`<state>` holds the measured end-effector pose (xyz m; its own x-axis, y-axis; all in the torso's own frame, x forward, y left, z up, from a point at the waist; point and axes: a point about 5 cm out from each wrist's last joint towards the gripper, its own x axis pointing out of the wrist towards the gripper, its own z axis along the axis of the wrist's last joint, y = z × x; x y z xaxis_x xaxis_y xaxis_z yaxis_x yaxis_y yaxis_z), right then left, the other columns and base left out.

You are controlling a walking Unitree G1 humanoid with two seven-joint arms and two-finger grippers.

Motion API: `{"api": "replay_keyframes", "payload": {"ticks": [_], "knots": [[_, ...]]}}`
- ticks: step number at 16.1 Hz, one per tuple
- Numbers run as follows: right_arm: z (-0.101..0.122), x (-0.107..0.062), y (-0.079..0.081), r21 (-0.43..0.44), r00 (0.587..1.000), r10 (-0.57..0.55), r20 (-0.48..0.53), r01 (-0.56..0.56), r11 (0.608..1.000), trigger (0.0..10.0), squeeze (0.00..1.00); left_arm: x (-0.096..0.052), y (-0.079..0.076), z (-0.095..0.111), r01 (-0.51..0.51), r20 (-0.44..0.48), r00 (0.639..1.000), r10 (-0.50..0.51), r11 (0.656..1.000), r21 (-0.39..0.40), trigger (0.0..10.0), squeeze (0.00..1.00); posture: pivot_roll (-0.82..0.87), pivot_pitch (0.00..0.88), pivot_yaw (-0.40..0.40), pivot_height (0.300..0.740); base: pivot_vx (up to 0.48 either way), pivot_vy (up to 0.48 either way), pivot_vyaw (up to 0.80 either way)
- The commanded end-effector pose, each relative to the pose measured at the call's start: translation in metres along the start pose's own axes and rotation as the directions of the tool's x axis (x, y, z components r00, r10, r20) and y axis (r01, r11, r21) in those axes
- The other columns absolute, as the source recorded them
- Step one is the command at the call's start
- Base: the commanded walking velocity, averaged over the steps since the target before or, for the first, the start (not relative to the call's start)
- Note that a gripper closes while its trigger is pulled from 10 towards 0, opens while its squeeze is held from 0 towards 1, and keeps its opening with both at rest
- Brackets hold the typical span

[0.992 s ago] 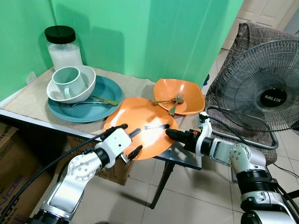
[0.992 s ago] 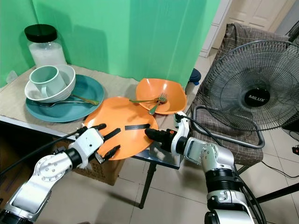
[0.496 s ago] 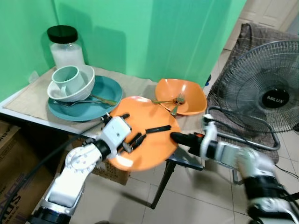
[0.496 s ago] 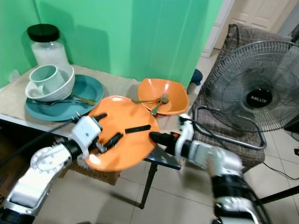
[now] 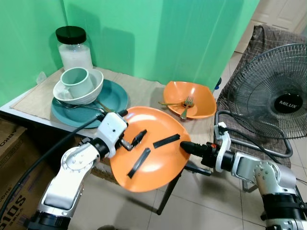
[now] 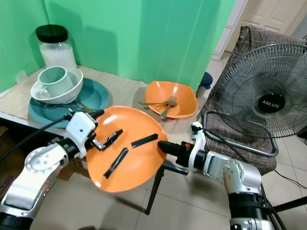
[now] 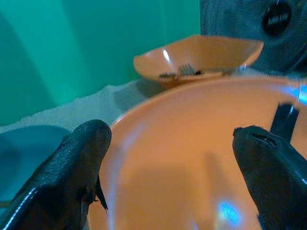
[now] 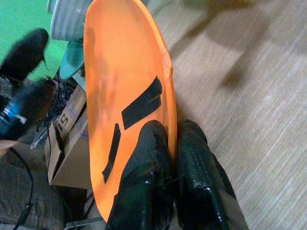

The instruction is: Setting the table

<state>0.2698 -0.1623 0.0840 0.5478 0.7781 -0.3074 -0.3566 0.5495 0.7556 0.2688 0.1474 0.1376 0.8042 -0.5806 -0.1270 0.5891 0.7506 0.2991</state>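
Lifted round orange plastic plate [image 5: 149,147] off counter [image 5: 33,103] edge, now tilted over floor. Right tool [image 5: 186,146] pinched shut on right rim; left tool [image 5: 125,139] spread open against left rim. Ready for placement.

"MILUX" stands on the fan's hub [image 5: 288,103].

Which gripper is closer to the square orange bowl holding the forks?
Right. The right gripper pinches the round orange plate just below the square orange bowl; the left gripper grips the plate's far side.
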Motion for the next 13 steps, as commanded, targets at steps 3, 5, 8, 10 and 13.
{"api": "replay_keyframes", "payload": {"ticks": [3, 5, 8, 10, 13], "knots": [[0.008, -0.012, 0.013, -0.028, 0.995, 0.079, 0.061, -0.078, 0.997, 0.0, 0.00, -0.002, 0.019, 0.038, -0.058, 0.183, 0.980, 0.084, 0.988, -0.143, 10.0, 0.00, 0.03, 0.000, -0.109, 0.740, 0.000, 0.000, 0.00], [0.011, -0.015, 0.019, -0.039, 0.992, 0.095, 0.085, -0.092, 0.995, 0.0, 0.00, -0.006, 0.028, 0.054, -0.077, 0.231, 0.967, 0.110, 0.986, -0.146, 10.0, 0.00, 0.03, 0.000, -0.108, 0.740, 0.000, 0.000, 0.00], [0.035, -0.028, 0.034, -0.070, 0.966, 0.112, 0.234, -0.098, 0.993, 0.0, 0.00, -0.022, 0.052, 0.093, -0.137, 0.349, 0.918, 0.186, 0.978, -0.158, 10.0, 0.00, 0.04, 0.000, -0.103, 0.740, 0.000, 0.000, 0.00], [0.049, -0.037, 0.045, -0.087, 0.938, 0.124, 0.324, -0.101, 0.991, 0.0, 0.00, -0.030, 0.062, 0.097, -0.191, 0.330, 0.916, 0.226, 0.972, -0.135, 10.0, 0.00, 0.05, 0.000, -0.100, 0.740, 0.000, 0.000, 0.00], [0.065, -0.043, 0.050, -0.106, 0.900, 0.081, 0.429, -0.039, 0.994, 0.0, 0.00, -0.033, 0.063, 0.084, -0.228, 0.258, 0.932, 0.255, 0.965, -0.131, 10.0, 0.00, 0.05, 0.000, -0.098, 0.740, 0.000, 0.000, 0.00]]}}
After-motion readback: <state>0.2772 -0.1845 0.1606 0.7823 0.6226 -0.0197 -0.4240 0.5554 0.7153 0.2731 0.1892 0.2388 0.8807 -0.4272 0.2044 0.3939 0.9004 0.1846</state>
